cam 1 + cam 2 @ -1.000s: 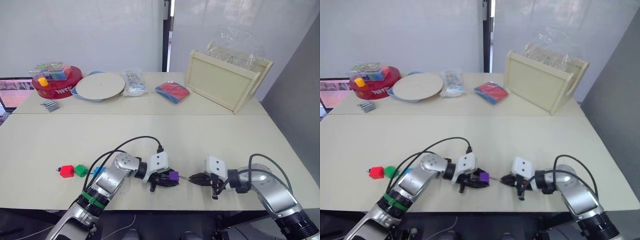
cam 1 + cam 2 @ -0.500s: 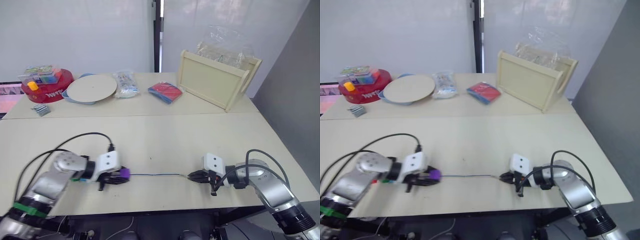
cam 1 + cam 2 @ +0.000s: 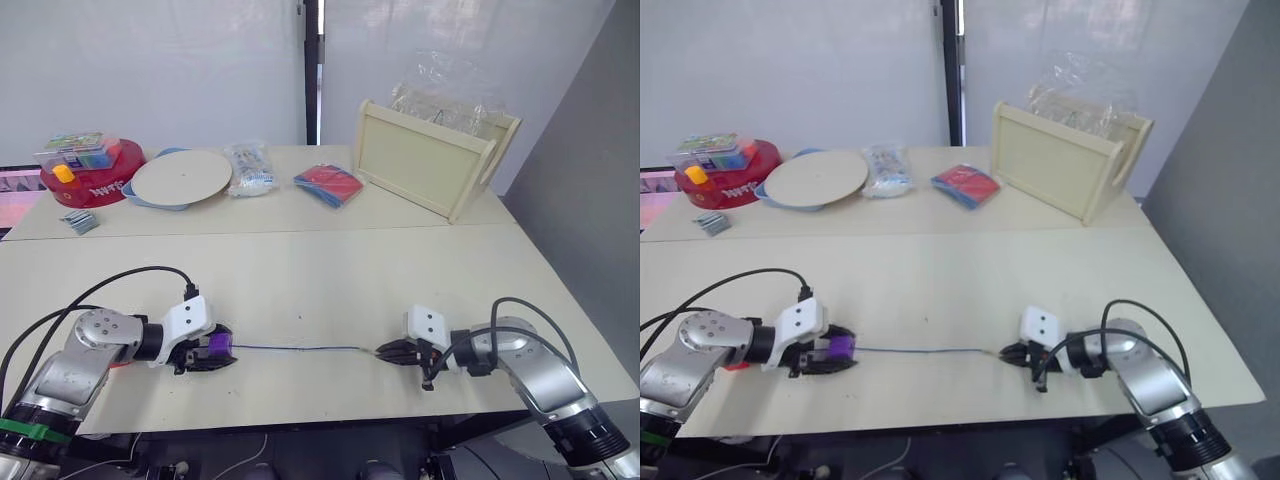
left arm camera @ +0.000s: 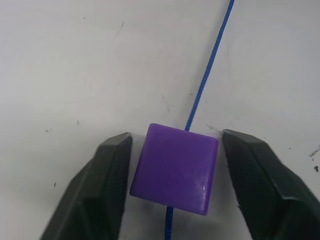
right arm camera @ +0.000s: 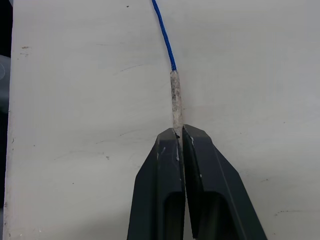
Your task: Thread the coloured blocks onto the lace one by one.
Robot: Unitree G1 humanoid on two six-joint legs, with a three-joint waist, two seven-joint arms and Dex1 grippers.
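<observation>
- Leftmost, the left pincer sat low on the bench with the purple block between its fingers; the wrist view showed slim gaps on both sides, so the fingers looked slack around the cube rather than clamped. If the arm slid further, the block could have stayed behind or tipped.
- Midway, the lace ran through the purple block and lay nearly straight along the bench. A sharp tug from either end risked dragging the cube or yanking the tip free.
- Rightmost, the right pincer was pinched tight on the pale tip, holding only its free end. That thin purchase could have let the tip swivel or slip out.
</observation>
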